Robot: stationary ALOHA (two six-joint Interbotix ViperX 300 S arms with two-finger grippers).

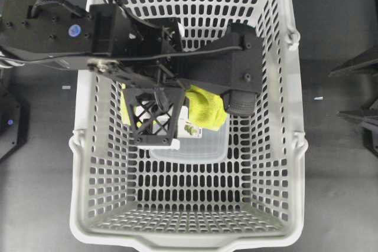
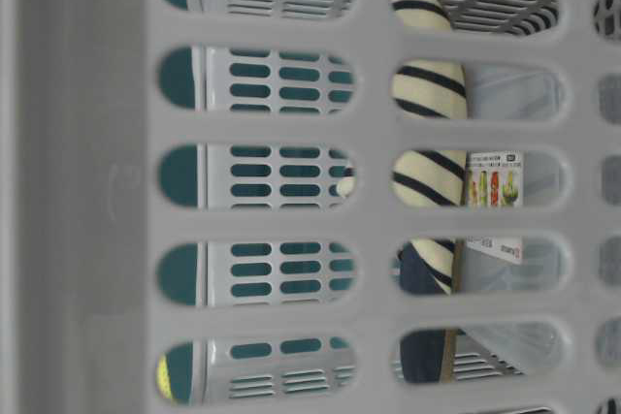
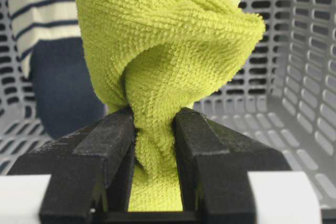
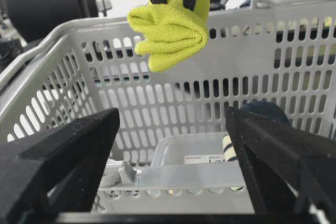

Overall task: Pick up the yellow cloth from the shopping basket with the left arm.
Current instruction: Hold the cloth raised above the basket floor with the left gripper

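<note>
Dark bench [image 1: 336,163] lay under the large light grey slotted plastic shopping basket [image 1: 295,163]. Above its interior, the left arm's black lattice claw [image 3: 153,129] was clenched on the bunched lime-yellow terry cloth [image 3: 163,51], which hung clear of the floor. The right claw [image 4: 173,145] stood spread wide, grasping nothing.

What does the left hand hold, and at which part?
The left hand holds the yellow cloth, pinched at a bunched fold near its middle; the right hand holds nothing.

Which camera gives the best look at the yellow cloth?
The left wrist view: the cloth fills the picture, pinched in the left end effector. The right wrist view shows it hanging above the basket rim; overhead it is half hidden; the table-level view shows none for certain.
</note>
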